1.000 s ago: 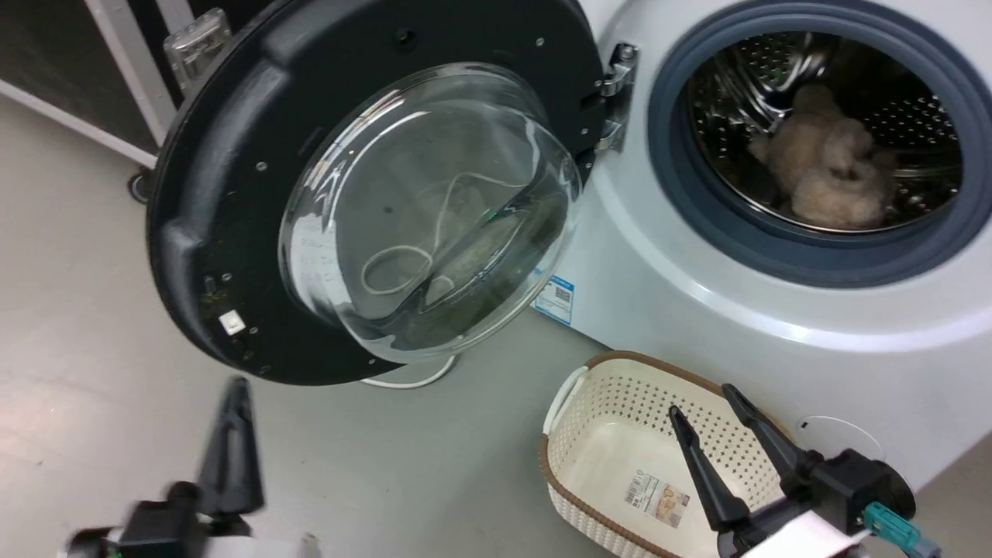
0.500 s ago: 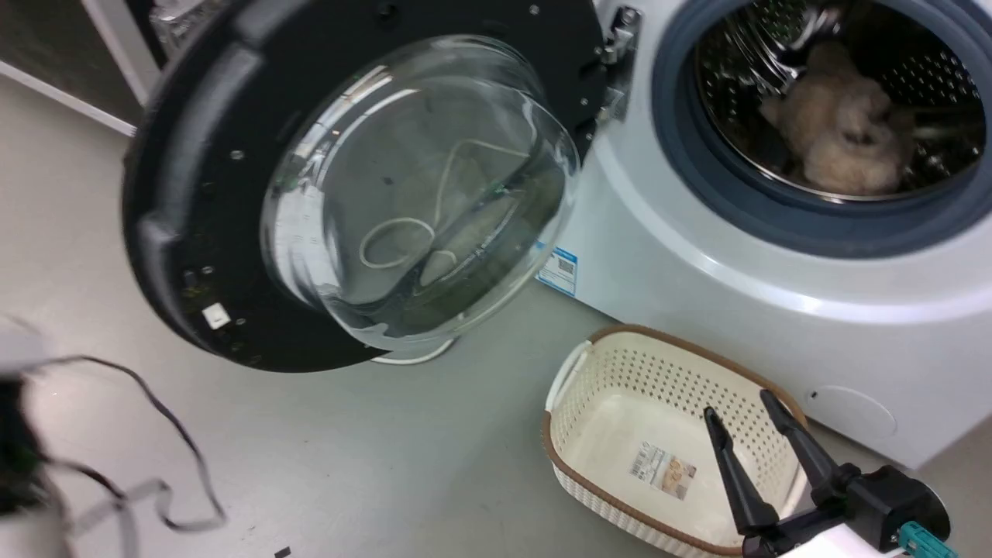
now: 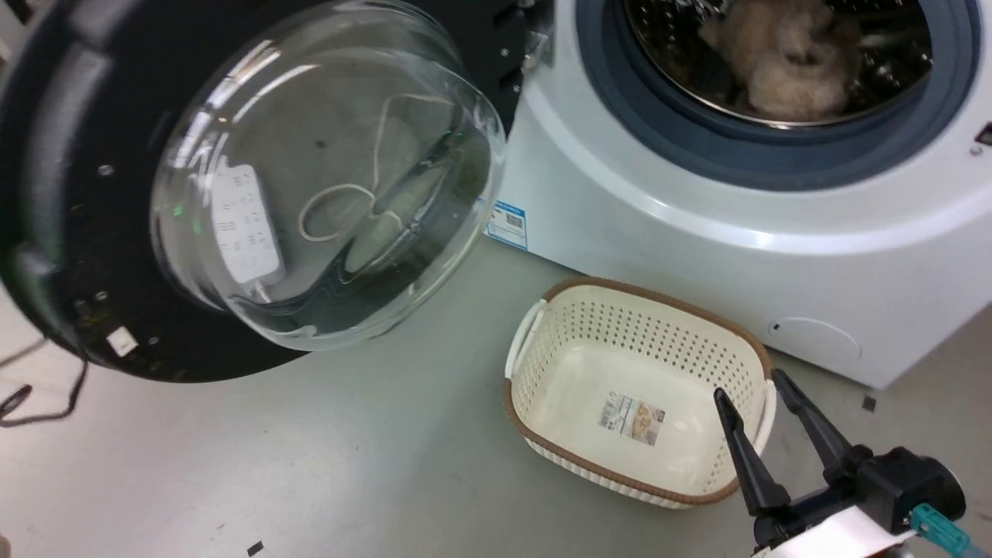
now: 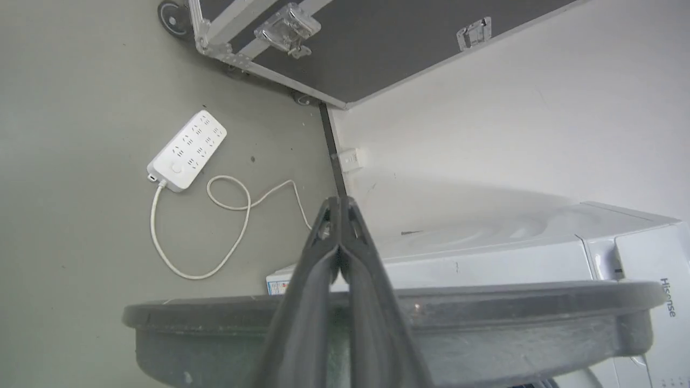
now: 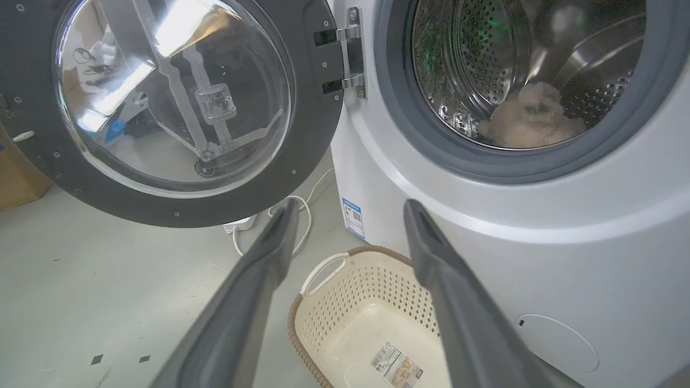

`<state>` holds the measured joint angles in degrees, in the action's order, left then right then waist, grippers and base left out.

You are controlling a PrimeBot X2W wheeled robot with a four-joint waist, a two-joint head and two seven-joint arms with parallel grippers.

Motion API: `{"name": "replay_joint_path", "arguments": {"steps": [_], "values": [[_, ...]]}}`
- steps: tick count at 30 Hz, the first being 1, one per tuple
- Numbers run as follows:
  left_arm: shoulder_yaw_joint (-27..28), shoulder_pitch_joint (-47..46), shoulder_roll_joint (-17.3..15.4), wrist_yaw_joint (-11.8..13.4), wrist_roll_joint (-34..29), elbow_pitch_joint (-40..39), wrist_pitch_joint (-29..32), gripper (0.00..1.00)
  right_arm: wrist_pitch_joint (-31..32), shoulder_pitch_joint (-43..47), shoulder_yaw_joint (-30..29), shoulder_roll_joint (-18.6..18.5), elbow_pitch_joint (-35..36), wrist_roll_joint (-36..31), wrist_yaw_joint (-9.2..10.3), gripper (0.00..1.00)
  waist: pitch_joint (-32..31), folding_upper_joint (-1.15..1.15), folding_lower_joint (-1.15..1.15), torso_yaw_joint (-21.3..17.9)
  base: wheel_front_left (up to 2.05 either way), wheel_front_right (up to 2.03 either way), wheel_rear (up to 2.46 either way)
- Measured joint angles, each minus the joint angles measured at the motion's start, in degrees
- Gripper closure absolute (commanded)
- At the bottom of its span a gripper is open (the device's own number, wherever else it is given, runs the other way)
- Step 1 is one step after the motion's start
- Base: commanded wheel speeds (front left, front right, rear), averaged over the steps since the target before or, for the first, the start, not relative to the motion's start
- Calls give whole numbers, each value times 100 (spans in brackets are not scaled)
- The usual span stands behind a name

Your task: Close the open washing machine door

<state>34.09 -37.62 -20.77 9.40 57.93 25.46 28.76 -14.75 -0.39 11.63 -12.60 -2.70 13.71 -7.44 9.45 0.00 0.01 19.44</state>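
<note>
The washing machine door, wide open, was cut off at top and left after the head camera shifted; its rim crossed just behind the closed left claw, contact unclear, and it stood well left of the spread, empty right claw.

Your colour rundown: mostly black and white.
Washing machine door glossy black, clear glass; washing machine white, gasket blue-grey, drum dotted steel. In front of the machine you see a cream basket, hole-grid walls, brown rim.
</note>
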Motion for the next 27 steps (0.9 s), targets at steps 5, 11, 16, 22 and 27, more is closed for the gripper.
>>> {"name": "replay_joint_path", "arguments": {"steps": [5,11,16,22,27], "values": [[-76,29,-98,-157,312,176,795,100,0,-33,8,-71,4,47,0,0,84,0,0,-128,0,0,0],[4,398,-130,-354,728,-54,1512,100,0,-26,24,-60,-40,49,0,0,-49,0,-1,-190,0,0,0],[49,875,138,-438,1190,-486,2187,100,0,-17,-22,66,-94,49,0,0,-284,0,-1,-207,0,0,0],[-34,1459,700,-477,1730,-1279,2991,100,0,51,-104,275,-189,26,0,0,-676,0,-1,-203,0,0,0],[-180,2069,1112,-436,1840,-1884,3273,100,0,153,-205,410,-230,-66,0,0,-985,0,-2,-259,0,0,0]]}}
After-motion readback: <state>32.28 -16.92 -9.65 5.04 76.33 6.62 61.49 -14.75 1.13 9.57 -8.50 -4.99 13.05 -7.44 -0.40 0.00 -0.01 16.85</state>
